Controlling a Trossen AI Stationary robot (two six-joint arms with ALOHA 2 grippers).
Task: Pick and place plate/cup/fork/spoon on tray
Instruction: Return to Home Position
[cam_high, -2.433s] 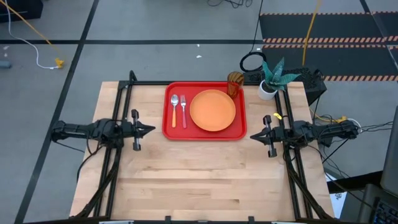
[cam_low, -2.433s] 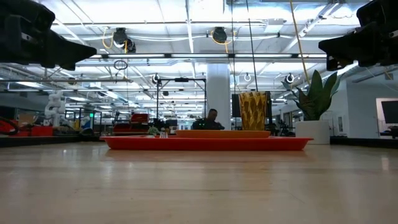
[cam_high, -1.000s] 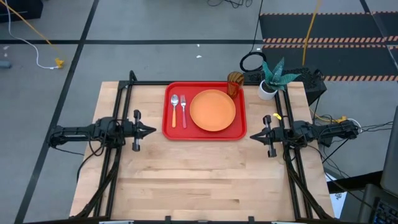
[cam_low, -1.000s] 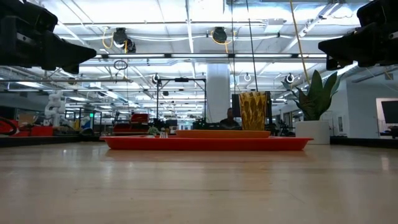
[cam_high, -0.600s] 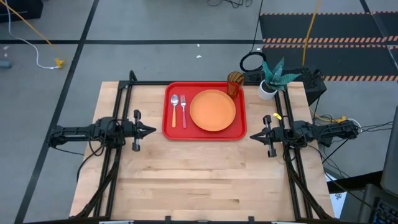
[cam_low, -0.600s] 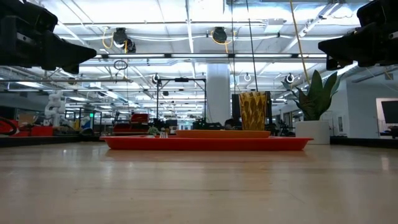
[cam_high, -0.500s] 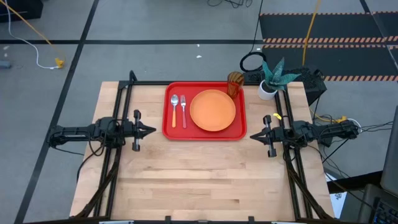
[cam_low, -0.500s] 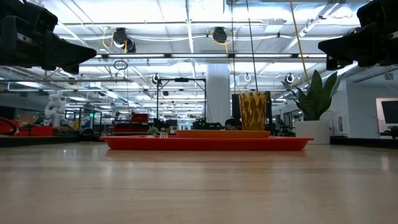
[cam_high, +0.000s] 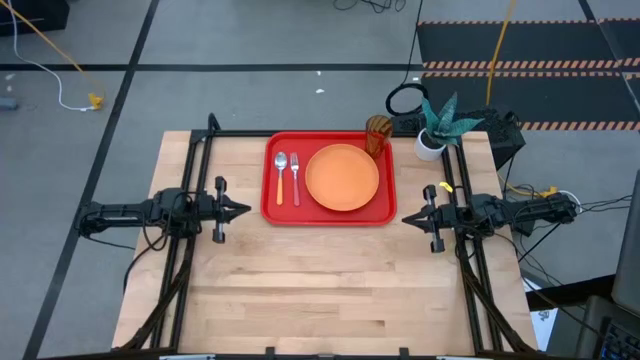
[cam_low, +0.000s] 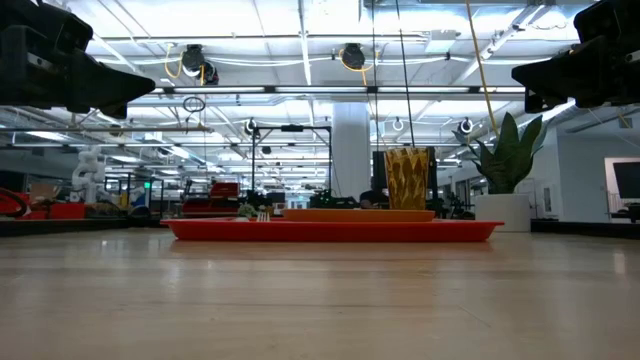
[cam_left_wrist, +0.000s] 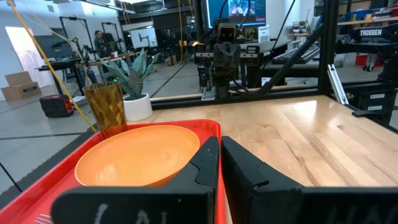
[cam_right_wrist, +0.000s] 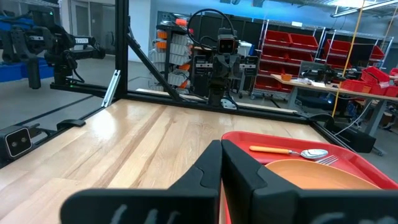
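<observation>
The left gripper (cam_high: 243, 210) hung just left of the tray (cam_high: 327, 215) and the right gripper (cam_high: 407, 219) just right of it, both with fingers clenched on nothing, while the spoon (cam_high: 281, 173), fork (cam_high: 295, 176) and plate (cam_high: 342, 177) lay on the tray and the cup (cam_high: 376, 134) stood at its far right corner. The cutlery looked light, thin and slippery, best pinched across the plastic handles; the plate stiff, taken at its rim; the cup light, gripped across its wall. The high view showed the left-to-right layout, and the low view showed the cup upright (cam_low: 405, 178).
</observation>
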